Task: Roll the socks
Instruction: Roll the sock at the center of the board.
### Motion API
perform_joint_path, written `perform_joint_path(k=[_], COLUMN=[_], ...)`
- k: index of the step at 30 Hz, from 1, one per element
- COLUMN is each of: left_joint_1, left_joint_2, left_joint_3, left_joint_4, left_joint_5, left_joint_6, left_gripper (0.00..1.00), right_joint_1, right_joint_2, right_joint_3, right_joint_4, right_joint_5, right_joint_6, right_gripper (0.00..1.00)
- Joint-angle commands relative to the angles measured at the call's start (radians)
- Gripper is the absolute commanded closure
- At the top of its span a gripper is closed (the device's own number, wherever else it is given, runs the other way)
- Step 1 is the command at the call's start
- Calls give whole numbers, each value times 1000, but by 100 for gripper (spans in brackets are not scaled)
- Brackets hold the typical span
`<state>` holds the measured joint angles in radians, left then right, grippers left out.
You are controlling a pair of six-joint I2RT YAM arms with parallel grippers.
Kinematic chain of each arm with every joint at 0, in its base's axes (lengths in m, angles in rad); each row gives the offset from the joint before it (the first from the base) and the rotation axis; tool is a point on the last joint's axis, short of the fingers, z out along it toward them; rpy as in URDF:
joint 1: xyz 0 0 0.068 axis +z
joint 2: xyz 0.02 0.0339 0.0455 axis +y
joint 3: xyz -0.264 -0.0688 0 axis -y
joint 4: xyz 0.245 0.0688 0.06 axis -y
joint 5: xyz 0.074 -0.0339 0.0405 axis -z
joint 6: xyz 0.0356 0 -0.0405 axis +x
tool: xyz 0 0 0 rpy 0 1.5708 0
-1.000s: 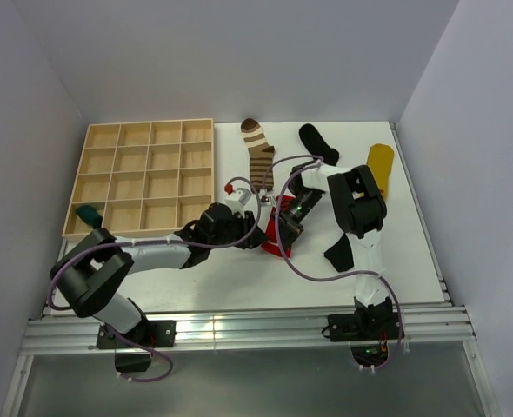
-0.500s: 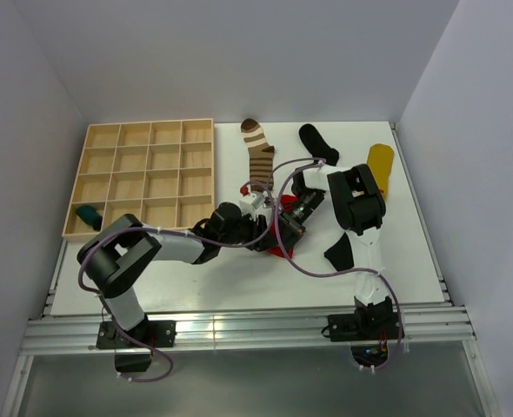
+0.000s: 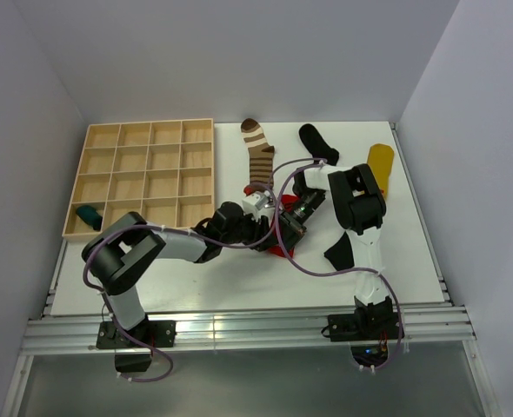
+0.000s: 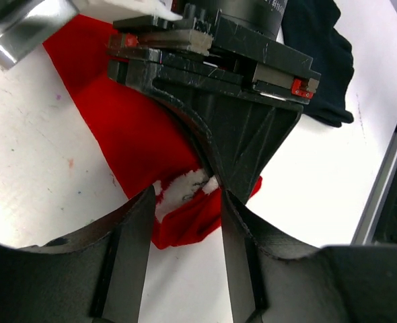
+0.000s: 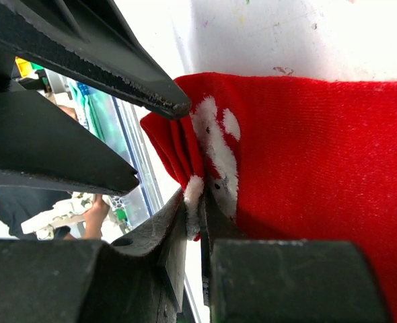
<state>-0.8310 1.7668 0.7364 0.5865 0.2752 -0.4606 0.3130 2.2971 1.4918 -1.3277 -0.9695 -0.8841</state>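
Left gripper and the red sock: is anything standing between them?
Nothing lies between them: the red sock's folded edge sits right at the left gripper's open tips. The right gripper, shut on that same edge, stands just beyond them, so room is tight.

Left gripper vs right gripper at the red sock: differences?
Right gripper is shut, pinching the red sock at its folded edge; left gripper is open, jaws apart either side of that end, not clamping. In the top view the left reaches in from the left, the right from the right. Both work the same end.
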Motion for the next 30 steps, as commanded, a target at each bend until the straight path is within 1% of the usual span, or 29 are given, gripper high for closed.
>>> perform_joint_path(k=[1, 3, 9, 14, 17, 21, 24, 25, 27, 28, 30], left_joint_1=[-5, -5, -3, -3, -5, -3, -5, -5, -5, -5, -5], left_joint_2=[8, 25, 43, 63, 71, 79, 82, 82, 72, 71, 62], left_joint_3=[43, 63, 58, 54, 57, 60, 58, 57, 51, 50, 52], left_joint_4=[-2, -33, -40, -42, -53, -66, -82, -86, -108, -120, -166], left_joint_5=[-7, 19, 65, 71, 73, 71, 73, 74, 78, 70, 67], left_joint_6=[66, 86, 92, 83, 71, 36, -4, -31, -61, -93, -119], left_gripper=[50, 51, 51, 51, 54, 63, 72, 78, 83, 88, 93], right_joint_1=[-9, -9, -17, -18, -20, -20, -22, -22, -22, -22, -22], right_joint_2=[13, 16, 16, 16, 16, 7, -11, -17, -45, -59, -103], right_joint_3=[2, 4, 5, 2, 1, -1, -10, -13, -30, -41, -71], right_joint_4=[-82, -80, -76, -62, -56, -42, -7, 19, 54, 105, 162], right_joint_5=[-8, -8, -9, -1, 2, 6, 18, 25, 52, 66, 113], right_joint_6=[-16, -15, -4, 4, 10, 23, 54, 78, 106, 122, 178], right_gripper=[86, 86, 86, 86, 86, 87, 87, 87, 87, 87, 87])
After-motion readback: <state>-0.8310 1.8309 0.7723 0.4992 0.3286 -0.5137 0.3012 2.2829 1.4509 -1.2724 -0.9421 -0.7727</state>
